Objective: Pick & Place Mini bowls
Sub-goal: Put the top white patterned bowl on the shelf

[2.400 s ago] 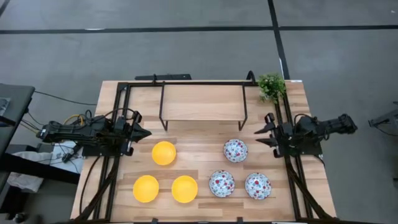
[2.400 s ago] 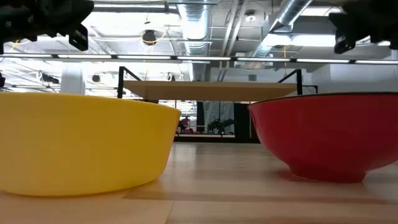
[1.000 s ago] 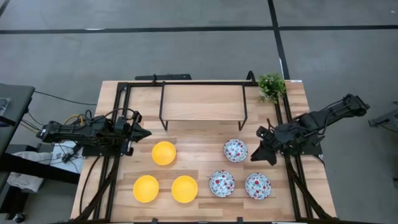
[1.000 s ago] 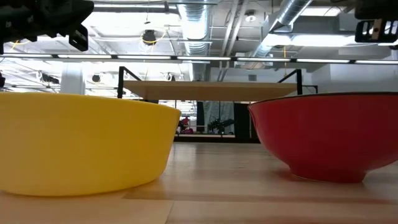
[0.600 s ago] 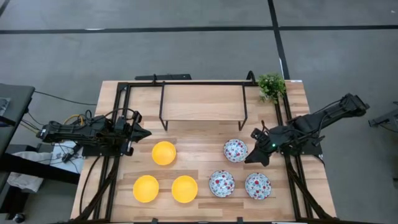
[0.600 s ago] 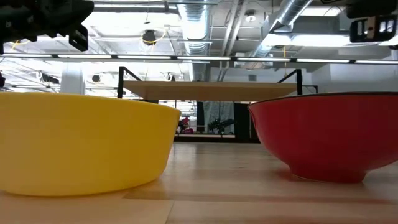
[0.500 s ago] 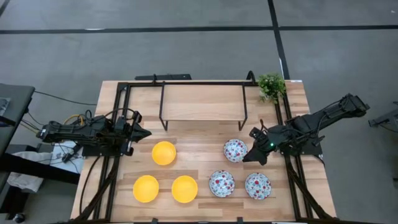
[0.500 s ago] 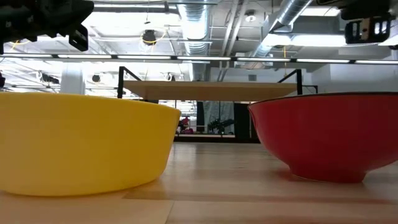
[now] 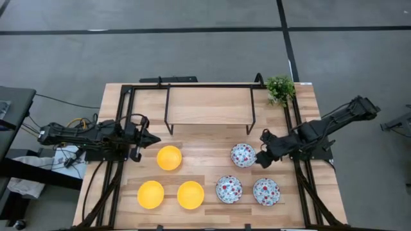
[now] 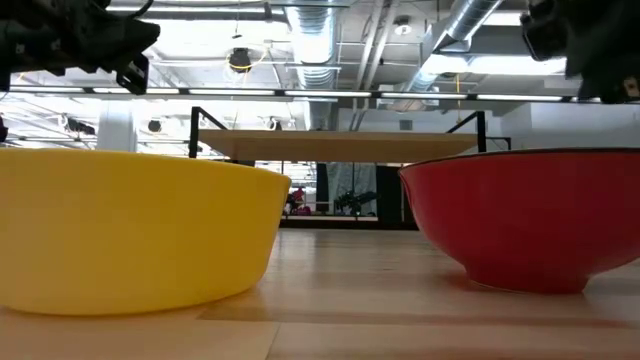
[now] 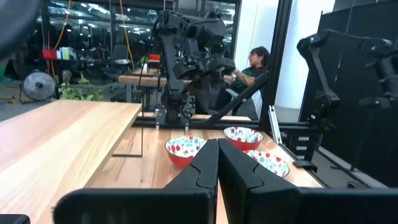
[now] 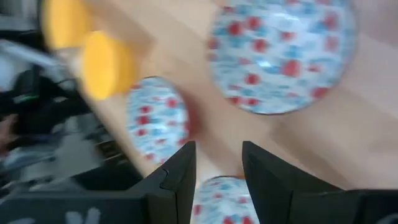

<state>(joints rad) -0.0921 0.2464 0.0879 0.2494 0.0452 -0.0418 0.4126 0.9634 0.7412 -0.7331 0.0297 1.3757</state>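
The right gripper (image 9: 259,156) hung with fingers spread just beside the speckled bowl (image 9: 243,154) nearest the wooden shelf (image 9: 209,106); two more speckled bowls (image 9: 229,188) and three yellow bowls (image 9: 169,157) sat farther from the shelf. The left gripper (image 9: 152,138), fingers pressed together, waited beside a yellow bowl. A descent off the rim could likely tip or shove the bowl.

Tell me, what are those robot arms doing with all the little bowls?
The right gripper is open and reaching down beside the farthest speckled bowl, not touching it yet. The left gripper is shut and waits near a yellow bowl. All six bowls sit on the wooden table: three yellow on one side, three speckled on the other. None has been picked up.
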